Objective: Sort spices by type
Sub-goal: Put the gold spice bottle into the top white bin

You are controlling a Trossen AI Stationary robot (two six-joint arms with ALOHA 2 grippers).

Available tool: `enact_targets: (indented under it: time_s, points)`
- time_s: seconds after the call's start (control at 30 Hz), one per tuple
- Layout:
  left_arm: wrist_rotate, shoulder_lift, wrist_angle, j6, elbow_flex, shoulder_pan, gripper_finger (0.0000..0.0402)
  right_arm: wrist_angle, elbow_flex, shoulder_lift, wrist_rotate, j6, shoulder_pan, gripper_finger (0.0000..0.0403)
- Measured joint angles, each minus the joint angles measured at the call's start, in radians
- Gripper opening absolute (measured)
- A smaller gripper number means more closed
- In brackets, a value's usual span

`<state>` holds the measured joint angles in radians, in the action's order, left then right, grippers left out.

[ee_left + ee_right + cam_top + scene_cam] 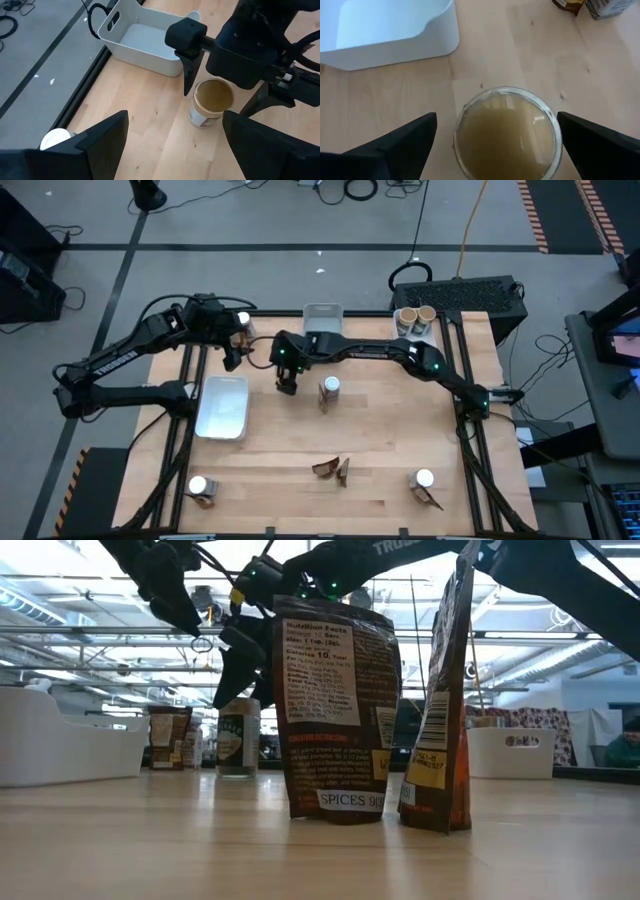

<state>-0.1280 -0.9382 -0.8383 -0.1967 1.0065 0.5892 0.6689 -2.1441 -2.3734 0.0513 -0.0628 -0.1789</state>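
The wooden table carries a tan-topped tub standing right under the spread fingers of the right gripper. A white tray lies just beside that gripper, a grey tray beyond it. Two tubs stand well away at a far corner. Packets stand near the front edge, white-capped jars towards the front corners.

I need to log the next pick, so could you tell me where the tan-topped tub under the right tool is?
In the high view, the tan-topped tub stands mid-table beneath the open right tool, right of the white tray.
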Motion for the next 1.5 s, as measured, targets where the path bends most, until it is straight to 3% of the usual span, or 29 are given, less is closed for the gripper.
enact_targets:
  time_s: [0.23, 0.57, 0.87, 1.1, 1.5]
  points:
    - [0.0, 0.0, -0.001, 0.008, 0.0, 0.0, 0.0327, 0.007, 0.0, -0.013, 0.001, -0.003, 0.004, 0.0367]
    - [0.001, 0.0, 0.0, 0.008, 0.0, 0.0, 0.0327, -0.001, 0.0, -0.012, 0.001, -0.003, 0.004, 0.0257]
    - [0.008, 0.0, 0.0, 0.023, 0.0, 0.0, 0.0327, 0.004, 0.0, -0.007, 0.001, -0.003, 0.003, 0.0255]
    - [0.009, 0.0, 0.0, 0.028, 0.0, 0.0, 0.0327, 0.036, 0.0, 0.072, 0.046, 0.029, -0.03, 0.0256]
    - [0.032, 0.0, 0.03, 0.064, 0.001, 0.0, 0.0327, 0.372, 0.0, 0.327, 0.087, 0.204, -0.129, 0.0256]
